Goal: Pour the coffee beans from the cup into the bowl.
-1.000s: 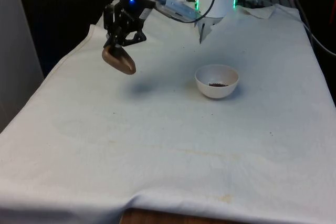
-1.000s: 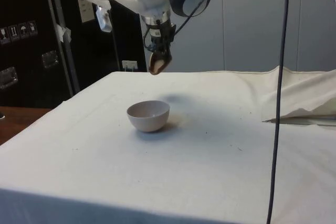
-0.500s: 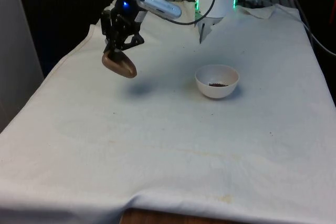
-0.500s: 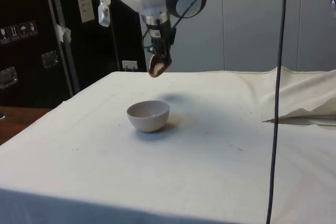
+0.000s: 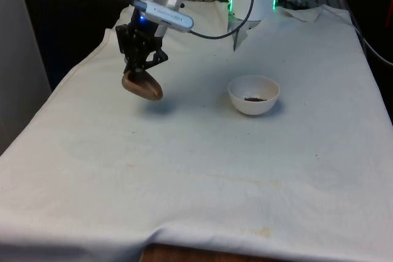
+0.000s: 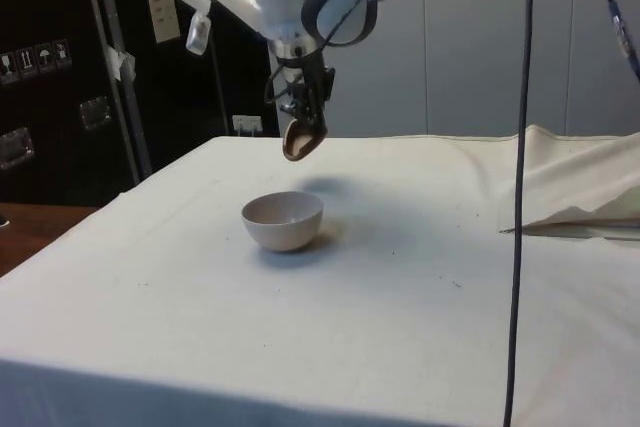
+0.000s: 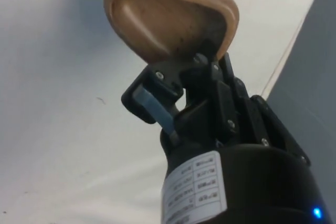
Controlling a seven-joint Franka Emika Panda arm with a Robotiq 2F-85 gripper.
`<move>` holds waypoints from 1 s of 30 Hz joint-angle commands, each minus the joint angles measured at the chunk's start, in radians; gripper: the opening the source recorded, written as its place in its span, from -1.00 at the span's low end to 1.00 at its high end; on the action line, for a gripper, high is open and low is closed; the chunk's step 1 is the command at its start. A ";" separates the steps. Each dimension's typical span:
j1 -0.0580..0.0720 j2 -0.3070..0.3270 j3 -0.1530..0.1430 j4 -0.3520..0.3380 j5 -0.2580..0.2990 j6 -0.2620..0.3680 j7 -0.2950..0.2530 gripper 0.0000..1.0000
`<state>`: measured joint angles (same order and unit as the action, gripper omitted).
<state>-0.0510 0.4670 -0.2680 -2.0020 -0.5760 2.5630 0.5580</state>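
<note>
Brown wooden cup [image 5: 142, 84] pinched in my gripper [image 5: 140, 72], hanging above the cloth.

My 2 fingers [image 7: 157, 109] are clamped on the cup's rim, and it's tipped way over on its side, well clear of the white tablecloth [image 5: 202, 170]. From the wrist view the inside of the cup looks bare wood, no beans that I can see. White bowl [image 5: 253, 94] sits on the table well apart from me, off toward the front view's right, with a small dark patch of coffee beans [image 5: 253, 99] at the bottom. In the side view the cup [image 6: 302, 139] hangs higher than the bowl [image 6: 283, 220] and farther back.
</note>
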 commanded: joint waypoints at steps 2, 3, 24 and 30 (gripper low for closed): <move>-0.016 0.000 0.012 -0.004 0.035 0.016 -0.034 -1.00; -0.016 0.001 0.010 -0.004 0.046 0.018 -0.043 -1.00; -0.020 0.029 -0.016 0.013 0.324 0.046 -0.266 -1.00; -0.024 0.040 -0.021 0.015 0.405 0.056 -0.336 -1.00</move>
<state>-0.0580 0.5060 -0.3080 -1.9870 -0.1810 2.6110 0.2330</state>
